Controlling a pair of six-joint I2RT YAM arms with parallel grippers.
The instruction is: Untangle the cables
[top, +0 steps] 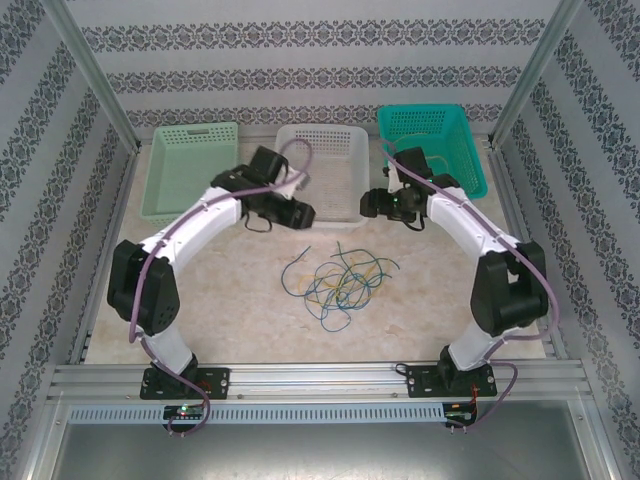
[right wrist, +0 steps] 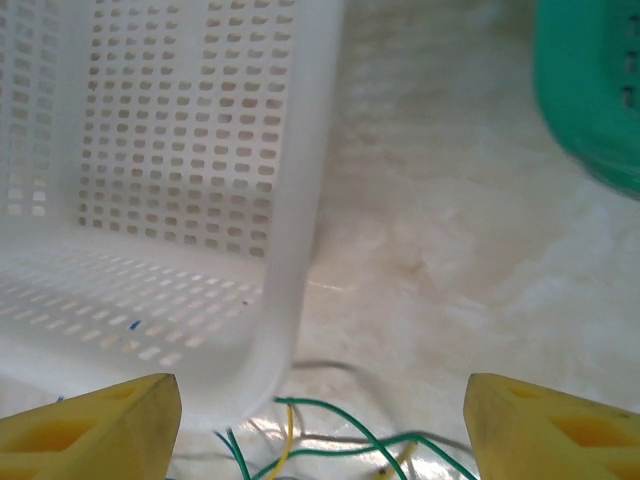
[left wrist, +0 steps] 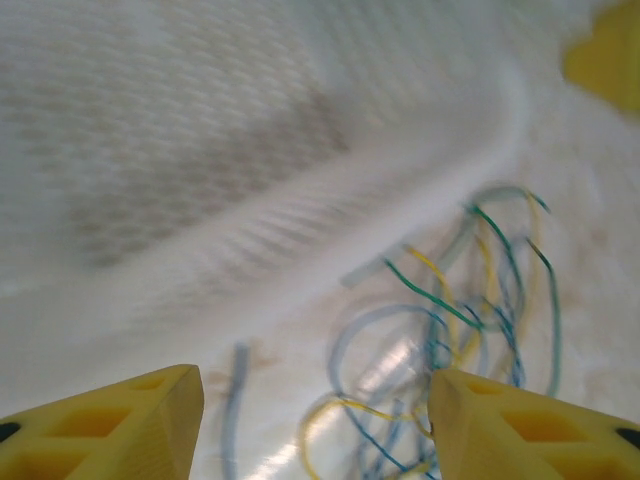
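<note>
At the white basket (top: 330, 140) rim, left and right jaws stand wide, empty; cables (top: 336, 278) tangle on open table (top: 240, 295) nearby

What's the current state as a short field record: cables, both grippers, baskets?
cables: yellow, blue and green, tangled in one pile on the table
left gripper: open, holding nothing, beside the white basket
right gripper: open, holding nothing, near the white basket's corner
other baskets: light green basket far left, teal basket far right
</note>
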